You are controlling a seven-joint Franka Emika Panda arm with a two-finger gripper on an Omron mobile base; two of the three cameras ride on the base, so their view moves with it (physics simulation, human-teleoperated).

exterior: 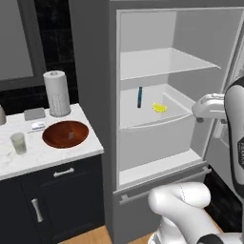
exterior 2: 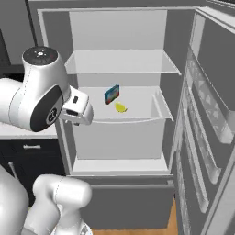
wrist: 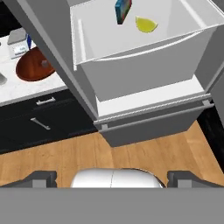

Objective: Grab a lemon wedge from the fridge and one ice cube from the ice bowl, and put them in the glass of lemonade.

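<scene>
Inside the open fridge [exterior: 143, 28], the lemon wedge [exterior: 159, 107] is lying on the lower shelf beside 1 upright blue object [exterior: 140, 96]. My gripper [wrist: 112, 177] is hanging before the fridge, fingers spread wide, holding nothing.

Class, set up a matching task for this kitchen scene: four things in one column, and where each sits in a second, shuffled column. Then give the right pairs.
Things:
1. lemon wedge
2. ice bowl
3. glass of lemonade
4. paper towel roll

Places:
A. upright at the back of the counter, behind the bowl
B. near the counter's front left edge
C. on the open fridge's lower shelf, beside a slim blue object
D. on the marble counter, next to the fridge

Pairs: 1-C, 2-D, 3-B, 4-A
</scene>
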